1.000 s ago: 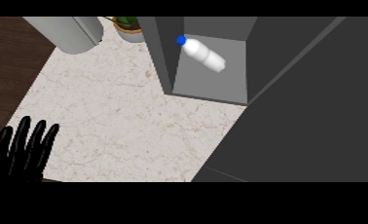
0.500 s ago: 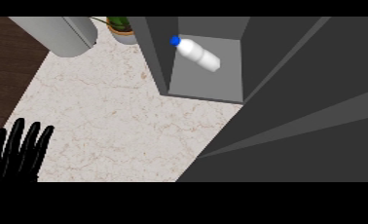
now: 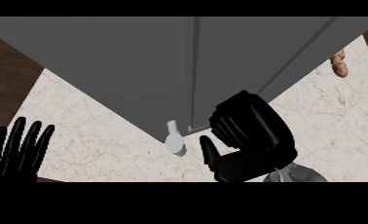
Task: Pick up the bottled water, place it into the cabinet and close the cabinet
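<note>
Right hand (image 3: 248, 142): fingers curled against cabinet (image 3: 144, 62) door | holds nothing

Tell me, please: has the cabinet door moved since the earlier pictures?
Yes. The cabinet door has swung partly shut over the opening that showed the bottle earlier, and now covers much of the counter.

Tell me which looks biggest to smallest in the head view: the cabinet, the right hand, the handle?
1. Cabinet: fills most of the view.
2. Right hand: looks large, partly because it is near the camera.
3. Handle: smallest.
</note>
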